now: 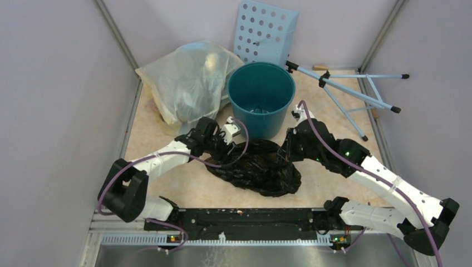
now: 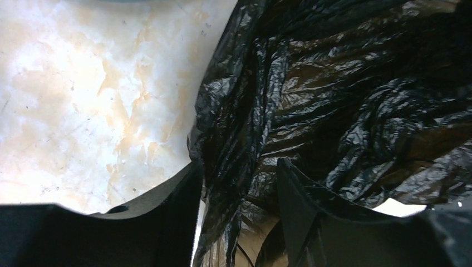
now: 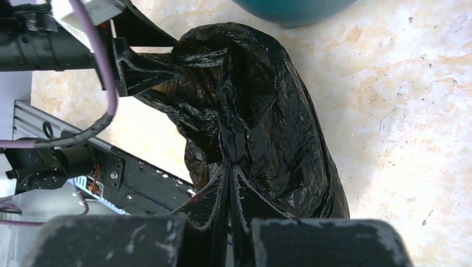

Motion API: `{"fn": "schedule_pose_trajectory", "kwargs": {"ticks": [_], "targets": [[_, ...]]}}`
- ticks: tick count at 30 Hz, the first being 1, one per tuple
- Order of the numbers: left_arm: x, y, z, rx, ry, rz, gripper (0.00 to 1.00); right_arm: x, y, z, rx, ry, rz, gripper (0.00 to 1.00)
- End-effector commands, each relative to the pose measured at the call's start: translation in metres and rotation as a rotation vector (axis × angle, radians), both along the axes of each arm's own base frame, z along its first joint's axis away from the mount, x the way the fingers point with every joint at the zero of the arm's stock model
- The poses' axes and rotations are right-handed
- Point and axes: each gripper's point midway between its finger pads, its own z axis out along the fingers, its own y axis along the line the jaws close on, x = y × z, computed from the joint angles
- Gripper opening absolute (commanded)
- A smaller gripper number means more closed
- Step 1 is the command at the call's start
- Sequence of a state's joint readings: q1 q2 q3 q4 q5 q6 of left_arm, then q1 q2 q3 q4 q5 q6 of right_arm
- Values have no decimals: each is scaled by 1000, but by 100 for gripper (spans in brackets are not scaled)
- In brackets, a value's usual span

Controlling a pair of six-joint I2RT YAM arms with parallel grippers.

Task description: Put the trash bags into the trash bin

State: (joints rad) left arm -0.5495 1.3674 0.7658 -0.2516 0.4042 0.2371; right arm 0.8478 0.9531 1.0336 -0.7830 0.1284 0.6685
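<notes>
Holding: right gripper (image 3: 229,167) has its fingers pressed together on a pinch of the thin shiny black plastic trash bag (image 1: 259,169)
Other arm: left gripper (image 2: 236,172) has its fingers spread, one on each side of a bag fold
Bag place: on the pale marbled table (image 1: 167,189), just in front of the round teal plastic trash bin (image 1: 275,125)
Done: bag grabbed, not in the bin yet
Left to do: lift it, drop it in
Feel: bag crinkly and floppy; bin smooth and hard

Left arm (image 1: 161,160) and right arm (image 1: 381,181) had white links, black joints, purple cables (image 1: 247,140); left claw (image 2: 238,166), right claw (image 3: 229,168) were black.
</notes>
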Motion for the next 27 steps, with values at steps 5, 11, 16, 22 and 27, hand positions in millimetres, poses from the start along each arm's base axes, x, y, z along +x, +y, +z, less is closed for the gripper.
{"fn": "schedule_pose_trajectory", "kwargs": {"ticks": [5,11,16,22,27], "targets": [[23,-7,1,-24,0,125,5,7,-2,-8,-1,-1,-51,7],[14,-4,67,-165,-1,262,0,13,-24,-27,-147,34,-137,43],[-19,2,124,-310,97,362,0,21,-37,-34,-266,33,-172,55],[-37,9,182,-491,142,496,0,29,-29,-27,-260,4,-155,66],[-31,19,232,-627,148,647,0,39,-33,-7,-358,-44,-183,75]]}}
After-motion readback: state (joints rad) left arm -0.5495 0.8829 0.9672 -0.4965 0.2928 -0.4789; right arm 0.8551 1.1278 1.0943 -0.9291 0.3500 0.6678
